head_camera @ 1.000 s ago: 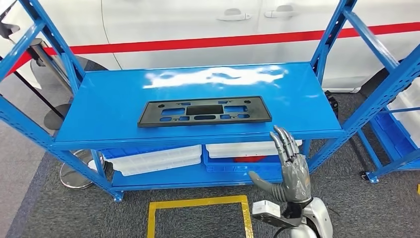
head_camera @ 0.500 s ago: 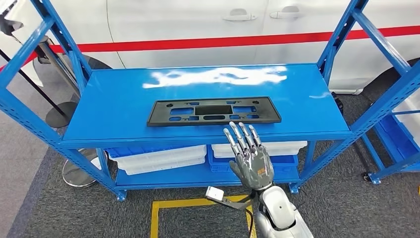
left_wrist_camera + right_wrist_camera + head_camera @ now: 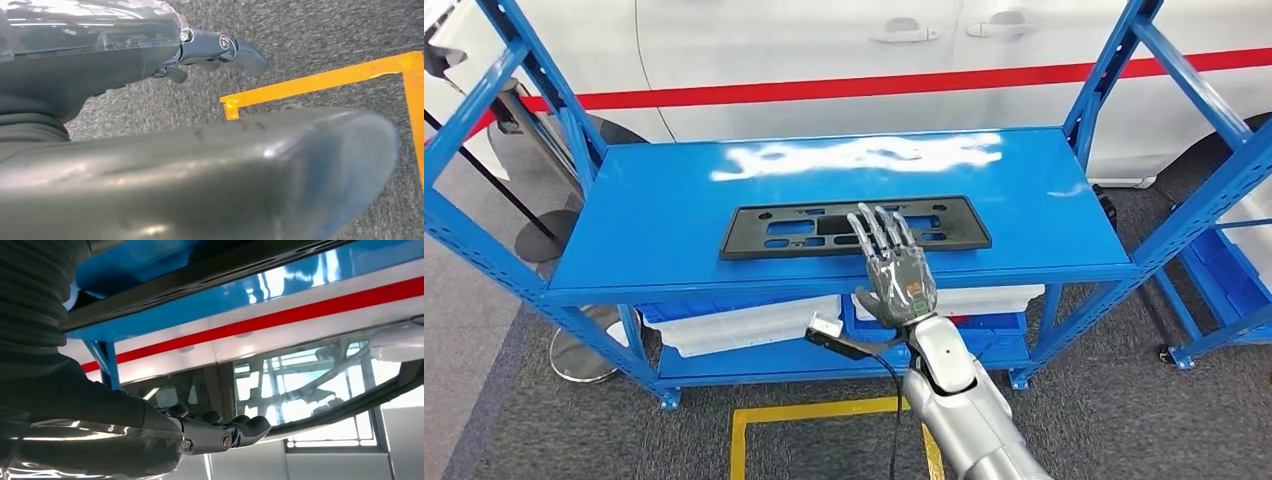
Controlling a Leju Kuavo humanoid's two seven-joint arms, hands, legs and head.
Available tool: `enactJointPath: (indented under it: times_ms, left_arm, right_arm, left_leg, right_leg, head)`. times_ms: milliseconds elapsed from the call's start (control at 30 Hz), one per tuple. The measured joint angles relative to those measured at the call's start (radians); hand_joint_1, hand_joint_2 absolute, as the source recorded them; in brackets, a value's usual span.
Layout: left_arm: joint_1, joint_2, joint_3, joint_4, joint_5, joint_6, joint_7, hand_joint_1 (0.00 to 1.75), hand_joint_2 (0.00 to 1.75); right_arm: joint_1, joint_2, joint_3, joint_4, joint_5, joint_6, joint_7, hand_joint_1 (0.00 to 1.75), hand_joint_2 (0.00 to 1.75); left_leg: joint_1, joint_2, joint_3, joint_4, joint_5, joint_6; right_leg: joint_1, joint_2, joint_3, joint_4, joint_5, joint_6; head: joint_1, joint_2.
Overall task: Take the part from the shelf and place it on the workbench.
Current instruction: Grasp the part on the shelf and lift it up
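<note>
Under my right hand (image 3: 895, 277), whose fingers are spread and hold nothing, the black part (image 3: 854, 227) lies flat on the blue shelf (image 3: 654, 220), my fingertips reaching toward its far edge. Below my hand, white bins (image 3: 734, 325) sit on the lower shelf; their contents I cannot make out. My left hand (image 3: 220, 50) hangs over grey carpet (image 3: 310, 30), fingers loosely extended around nothing.

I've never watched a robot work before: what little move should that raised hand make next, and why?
Probably lower the right hand onto the black plastic plate and close its fingers on the near edge. The hand is spread open over the plate's right-of-middle part and holds nothing, while the plate lies flat on the blue shelf.
</note>
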Motion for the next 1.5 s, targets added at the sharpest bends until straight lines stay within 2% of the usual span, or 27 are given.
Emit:
enactJointPath:
  times_ms: [133,200,267,300,333,367,433,500,567,667,700,767,800,833,867,933,967,1033,1100,1167,1200,1267,1300,1333,1367,1433,1500]
  left_arm:
    - [-0.002,-0.002,0.004,0.000,0.001,0.001,-0.002,0.00,0.00]
    - [-0.003,-0.003,0.006,0.000,0.000,0.002,-0.003,0.00,0.00]
    - [-0.005,-0.003,0.008,0.000,-0.001,0.002,-0.001,0.00,0.00]
    - [-0.005,-0.003,0.009,0.000,-0.001,0.003,0.000,0.00,0.00]
    - [-0.005,-0.003,0.009,0.000,-0.001,0.003,0.002,0.00,0.00]
    - [-0.005,-0.003,0.010,0.000,-0.002,0.004,0.005,0.00,0.00]
    - [-0.005,-0.004,0.010,0.000,-0.002,0.006,0.009,0.00,0.00]
    - [-0.007,-0.006,0.012,0.000,-0.001,0.010,0.013,0.00,0.00]
    - [-0.010,-0.006,0.015,0.000,-0.001,0.013,0.017,0.00,0.00]
    - [-0.010,-0.005,0.017,0.000,-0.001,0.017,0.020,0.00,0.00]
    - [-0.010,-0.004,0.018,0.000,-0.001,0.018,0.021,0.00,0.00]
    - [-0.010,-0.004,0.019,0.000,-0.001,0.019,0.022,0.00,0.00]
    - [-0.010,-0.004,0.019,0.000,-0.001,0.019,0.023,0.00,0.00]
    - [-0.009,-0.004,0.019,0.000,-0.001,0.020,0.024,0.00,0.00]
    - [-0.008,-0.004,0.019,0.000,-0.001,0.020,0.026,0.00,0.00]
    - [-0.008,-0.003,0.020,0.000,-0.002,0.020,0.029,0.00,0.00]
    - [-0.008,-0.004,0.020,0.000,-0.002,0.020,0.031,0.00,0.00]
    - [-0.010,-0.004,0.020,0.001,-0.004,0.019,0.035,0.00,0.00]
    - [-0.010,-0.004,0.020,0.001,-0.008,0.018,0.039,0.00,0.00]
    - [-0.009,-0.002,0.020,0.001,-0.013,0.015,0.043,0.00,0.00]
    - [-0.009,-0.002,0.020,0.001,-0.016,0.014,0.045,0.00,0.00]
    - [-0.010,-0.001,0.020,0.001,-0.020,0.013,0.051,0.00,0.00]
    - [-0.011,0.000,0.020,0.001,-0.021,0.014,0.055,0.00,0.00]
    - [-0.011,0.001,0.020,0.001,-0.022,0.016,0.058,0.00,0.00]
    - [-0.010,0.001,0.020,0.001,-0.022,0.018,0.063,0.00,0.00]
    - [-0.010,0.002,0.020,0.001,-0.022,0.026,0.070,0.00,0.00]
    - [-0.011,0.001,0.020,0.001,-0.022,0.034,0.077,0.00,0.00]
  right_arm:
    - [-0.037,0.017,0.005,0.063,-0.004,0.008,0.009,0.00,1.75]
    - [-0.050,0.021,0.006,0.087,-0.005,0.010,0.013,0.00,1.75]
    - [-0.057,0.023,0.006,0.112,-0.006,0.012,0.018,0.00,1.75]
    - [-0.057,0.023,0.006,0.122,-0.006,0.014,0.019,0.00,1.75]
    - [-0.058,0.023,0.006,0.131,-0.006,0.015,0.020,0.00,1.75]
    - [-0.059,0.023,0.006,0.138,-0.005,0.017,0.021,0.00,1.75]
    - [-0.066,0.025,0.006,0.147,-0.005,0.021,0.021,0.00,1.75]
    - [-0.074,0.029,0.006,0.154,-0.004,0.025,0.022,0.00,1.75]
    - [-0.079,0.033,0.006,0.160,-0.004,0.031,0.023,0.00,1.75]
    - [-0.089,0.040,0.006,0.170,-0.004,0.039,0.026,0.00,1.75]
    - [-0.094,0.043,0.006,0.174,-0.004,0.041,0.027,0.00,1.75]
    - [-0.101,0.048,0.007,0.182,-0.005,0.043,0.030,0.00,1.75]
    - [-0.102,0.048,0.007,0.187,-0.006,0.043,0.032,0.00,1.75]
    - [-0.102,0.048,0.007,0.192,-0.007,0.043,0.034,0.00,1.75]
    - [-0.103,0.048,0.007,0.197,-0.007,0.043,0.035,0.00,1.75]
    - [-0.105,0.048,0.007,0.206,-0.007,0.042,0.039,0.00,1.75]
    - [-0.109,0.048,0.007,0.210,-0.007,0.042,0.041,0.00,1.75]
    - [-0.115,0.048,0.007,0.216,-0.007,0.041,0.046,0.00,1.75]
    - [-0.118,0.047,0.006,0.221,-0.009,0.039,0.052,0.00,1.75]
    - [-0.120,0.046,0.004,0.226,-0.011,0.038,0.056,0.00,1.75]
    - [-0.121,0.045,0.003,0.229,-0.013,0.037,0.057,0.00,1.75]
    - [-0.124,0.039,0.000,0.234,-0.017,0.036,0.058,0.00,1.75]
    - [-0.124,0.036,-0.002,0.237,-0.018,0.036,0.058,0.00,1.75]
    - [-0.123,0.032,-0.003,0.242,-0.020,0.037,0.059,0.00,1.75]
    - [-0.123,0.029,-0.004,0.246,-0.021,0.037,0.061,0.00,1.75]
    - [-0.127,0.025,-0.006,0.252,-0.021,0.038,0.069,0.00,1.75]
    - [-0.138,0.023,-0.010,0.260,-0.014,0.038,0.084,0.00,1.75]
  left_leg:
    - [-0.004,-0.004,0.000,-0.008,0.002,0.036]
    - [-0.006,-0.003,0.001,-0.012,0.004,0.051]
    - [-0.013,-0.003,0.001,-0.012,0.003,0.060]
    - [-0.017,-0.003,0.002,-0.012,0.002,0.063]
    - [-0.022,-0.004,0.003,-0.011,0.001,0.065]
    - [-0.027,-0.005,0.006,-0.011,0.000,0.067]
    - [-0.035,-0.007,0.011,-0.011,-0.004,0.069]
    - [-0.039,-0.007,0.011,-0.010,-0.006,0.066]
    - [-0.038,-0.006,0.008,-0.011,-0.008,0.059]
    - [-0.037,-0.004,-0.003,0.019,-0.031,0.043]
    - [-0.035,-0.003,-0.023,0.062,-0.055,0.036]
    - [-0.023,-0.003,-0.087,0.189,-0.110,0.022]
    - [-0.017,-0.002,-0.116,0.241,-0.124,0.015]
    - [-0.011,-0.002,-0.130,0.262,-0.119,0.009]
    - [-0.005,-0.001,-0.125,0.242,-0.095,0.002]
    - [0.005,0.001,-0.069,0.117,-0.022,-0.010]
    - [0.006,0.002,-0.040,0.055,0.000,-0.012]
    - [0.005,0.002,-0.015,0.001,0.007,0.001]
    - [0.001,-0.001,-0.016,0.001,0.002,0.024]
    - [-0.001,-0.002,-0.013,-0.001,0.000,0.039]
    - [-0.001,-0.002,-0.010,-0.003,0.000,0.045]
    - [-0.005,-0.002,-0.006,-0.004,-0.005,0.055]
    - [-0.009,-0.002,-0.003,-0.003,-0.007,0.059]
    - [-0.012,-0.003,0.001,-0.003,-0.011,0.062]
    - [-0.016,-0.004,0.007,-0.003,-0.015,0.065]
    - [-0.023,-0.006,0.022,-0.003,-0.025,0.066]
    - [-0.028,-0.007,0.030,-0.003,-0.033,0.063]
  right_leg:
    - [-0.002,-0.001,-0.003,0.007,-0.008,0.021]
    - [-0.004,-0.001,-0.041,0.090,-0.055,0.023]
    - [0.001,-0.001,-0.111,0.229,-0.113,0.020]
    - [0.004,0.000,-0.137,0.276,-0.122,0.017]
    - [0.008,0.000,-0.146,0.288,-0.113,0.012]
    - [0.013,0.000,-0.135,0.256,-0.084,0.004]
    - [0.025,0.000,-0.076,0.123,-0.014,-0.022]
    - [0.035,-0.001,-0.033,0.026,0.017,-0.040]
    - [0.039,-0.001,-0.027,0.003,0.017,-0.041]
    - [0.025,-0.002,-0.016,-0.016,0.023,-0.040]
    - [0.021,-0.003,-0.012,-0.021,0.025,-0.041]
    - [0.020,-0.004,-0.009,-0.022,0.022,-0.043]
    - [0.018,-0.005,-0.008,-0.021,0.021,-0.041]
    - [0.016,-0.005,-0.007,-0.021,0.019,-0.039]
    - [0.013,-0.005,-0.004,-0.019,0.016,-0.035]
    - [0.006,-0.004,0.004,-0.014,0.006,-0.023]
    - [0.005,-0.002,0.005,-0.009,0.001,-0.015]
    - [0.009,-0.001,0.003,-0.004,-0.005,-0.002]
    - [0.009,0.000,0.004,-0.006,-0.006,0.008]
    - [0.005,-0.001,-0.005,0.018,-0.022,0.015]
    - [0.004,-0.001,-0.026,0.060,-0.042,0.018]
    - [0.006,-0.001,-0.096,0.185,-0.087,0.017]
    - [0.008,-0.001,-0.132,0.240,-0.098,0.015]
    - [0.010,-0.001,-0.154,0.266,-0.093,0.011]
    - [0.013,0.000,-0.160,0.257,-0.071,0.005]
    - [0.024,0.001,-0.126,0.150,0.006,-0.017]
    - [0.036,0.002,-0.084,0.049,0.050,-0.038]
  head:
    - [0.000,0.000]
    - [0.000,0.000]
    - [0.000,0.000]
    - [0.000,0.000]
    - [0.000,0.000]
    - [0.000,0.000]
    - [0.000,0.000]
    - [0.000,0.000]
    - [0.000,0.000]
    - [0.000,0.000]
    - [0.000,0.000]
    - [0.000,0.000]
    - [0.000,0.000]
    - [0.000,0.000]
    - [0.000,0.000]
    - [0.000,0.000]
    - [0.000,0.000]
    - [0.000,0.000]
    - [0.001,0.000]
    - [0.001,0.000]
    - [0.001,0.000]
    - [0.001,0.000]
    - [0.001,0.000]
    - [0.001,0.000]
    - [0.001,0.000]
    - [0.001,0.000]
    - [0.001,0.000]
